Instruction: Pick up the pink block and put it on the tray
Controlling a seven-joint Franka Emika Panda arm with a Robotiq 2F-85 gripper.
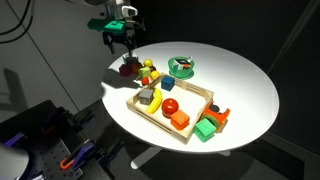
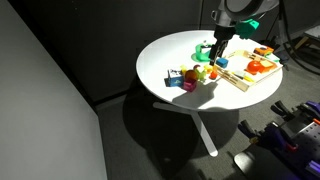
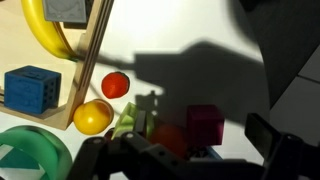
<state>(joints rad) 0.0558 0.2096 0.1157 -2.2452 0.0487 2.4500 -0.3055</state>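
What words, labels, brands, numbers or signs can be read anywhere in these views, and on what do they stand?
None can be read.
In the wrist view the pink block, the tray and the blue block show plain surfaces. The blue block's dark spots look like holes, not characters.
In both exterior views everything is too small and dim to show any marking.

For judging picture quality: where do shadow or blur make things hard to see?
Wrist view: a dark shadow lies over the pink block, and the gripper is dark and blurred. In both exterior views the room is dark around the bright white table.
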